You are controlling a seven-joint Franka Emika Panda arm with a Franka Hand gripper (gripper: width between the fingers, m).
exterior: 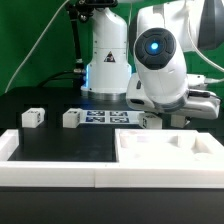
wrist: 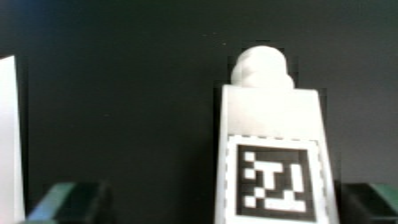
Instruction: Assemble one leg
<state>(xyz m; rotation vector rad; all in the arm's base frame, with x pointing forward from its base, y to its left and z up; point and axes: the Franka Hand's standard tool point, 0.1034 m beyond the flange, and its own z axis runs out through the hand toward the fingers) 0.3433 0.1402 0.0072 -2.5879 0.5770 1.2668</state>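
**Leg (wrist: 270, 150): white plastic post with a tagged face and a rounded peg at one end, on the black tabletop (wrist: 125, 100), between the fingers of the pincer (wrist: 224, 198).**
Judged light, rigid and smooth. Best gripped across the flat flanks beside the tag. Pincer closing, its fingers clear of the leg. Slab (exterior: 150, 158) near: nothing visible in its recesses.

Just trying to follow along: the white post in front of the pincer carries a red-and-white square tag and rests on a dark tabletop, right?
Not quite: the wrist view shows the tag on the leg is black-and-white, not red-and-white. Otherwise yes: white, before the pincer, on a dark tabletop.
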